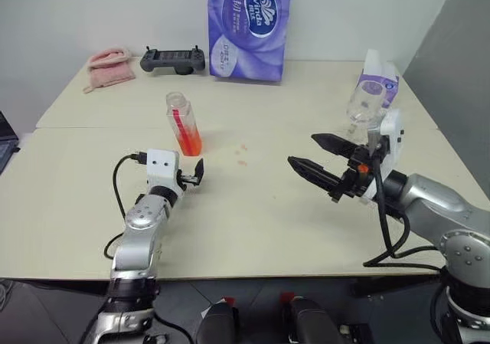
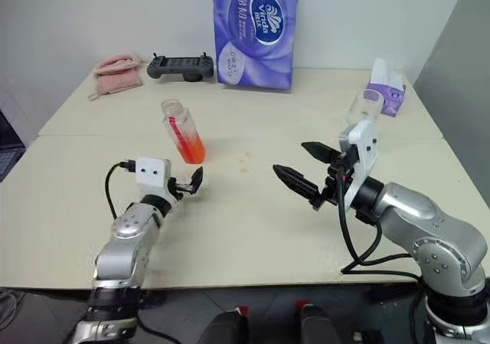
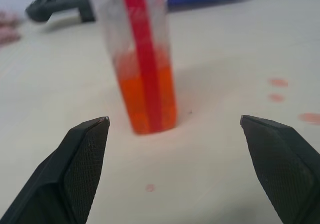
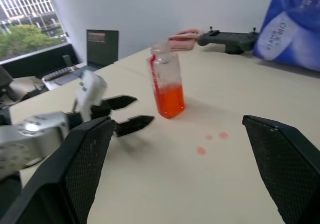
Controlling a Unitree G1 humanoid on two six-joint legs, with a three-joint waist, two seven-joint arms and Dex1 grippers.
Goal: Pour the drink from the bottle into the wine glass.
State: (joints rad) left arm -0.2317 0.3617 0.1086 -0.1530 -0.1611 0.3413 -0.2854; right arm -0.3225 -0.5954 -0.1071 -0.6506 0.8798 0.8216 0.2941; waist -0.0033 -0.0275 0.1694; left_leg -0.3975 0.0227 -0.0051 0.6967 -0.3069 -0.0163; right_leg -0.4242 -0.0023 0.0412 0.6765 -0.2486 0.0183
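While both tools gape, bottle (image 1: 184, 124) upright, uncapped.

purple tissue pack (image 1: 249, 26), black controller (image 1: 173, 60), pink cloth (image 1: 108, 66), table (image 1: 253, 214)

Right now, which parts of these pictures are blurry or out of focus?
Left wrist view: the bottle is soft and the controller behind it blurred, while the fingers are crisp. Right wrist view: the left hand is smeared. Left eye view: the glass fades into the background.
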